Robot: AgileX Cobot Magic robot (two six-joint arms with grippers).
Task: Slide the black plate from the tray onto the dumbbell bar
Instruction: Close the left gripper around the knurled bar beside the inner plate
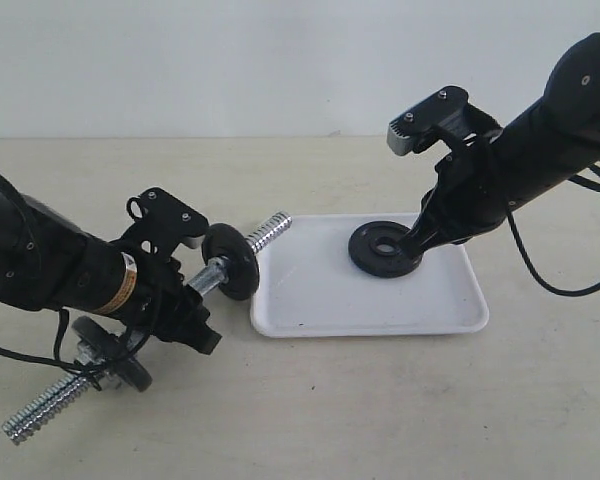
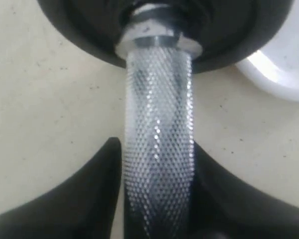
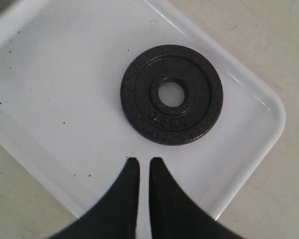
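The black plate (image 1: 385, 250) (image 3: 172, 94) lies flat in the white tray (image 1: 330, 300) (image 3: 55, 74), near its far right part. My right gripper (image 1: 415, 245) (image 3: 144, 160) hovers just beside the plate's edge, its jaws shut with only a thin slit and nothing between them. My left gripper (image 1: 195, 295) (image 2: 157, 144) is shut on the knurled middle of the dumbbell bar (image 1: 270, 232) (image 2: 158, 149). The bar slants, and its far threaded end reaches over the tray's left corner.
Two other black discs sit on the bar: one (image 1: 230, 262) (image 2: 79, 30) just ahead of my left gripper, one (image 1: 112, 355) behind it near the bar's near threaded end (image 1: 40, 410). A cable (image 1: 540, 270) trails from the right arm.
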